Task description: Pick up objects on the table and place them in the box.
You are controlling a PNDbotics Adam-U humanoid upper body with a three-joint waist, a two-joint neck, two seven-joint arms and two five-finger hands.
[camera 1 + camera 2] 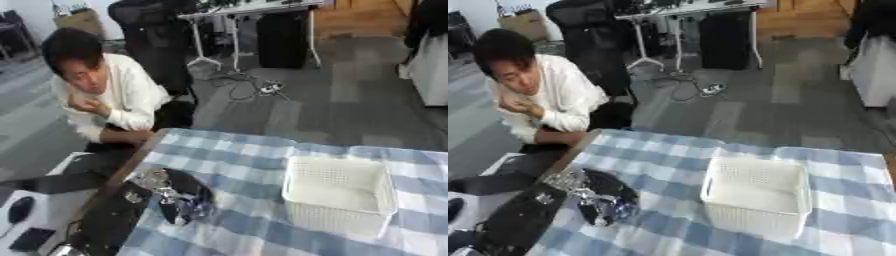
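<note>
- Checked cloth (254, 235) in blue and white is covering the table and filling the near part of both views, lying askew.
- Coming in from the lower left, the robot's black left arm is reaching onto the cloth, and its left hand (179, 197) is lying low over the table's left part, near the left edge.
- Silver joints are glinting on that hand, and something shiny and crumpled — I cannot make out what it is — is showing at the fingers; whether the fingers are spread, pressed together or pinching it is too blurred to tell.
- No other loose thing for picking is standing out on the cloth apart from that shiny patch at the hand.
- Sitting to the right of the hand and well apart from it, the white box (802, 197) — a basket with perforated walls — is standing upright on the cloth with its open top facing up.
- Inside the box, only its pale floor is showing.
- Along the table's left side, a wooden edge (131, 162) is showing where the cloth is ending.
- Beyond the far edge of the table, grey floor (350, 100) is stretching away, with a tangle of cables (249, 87) lying on it.
</note>
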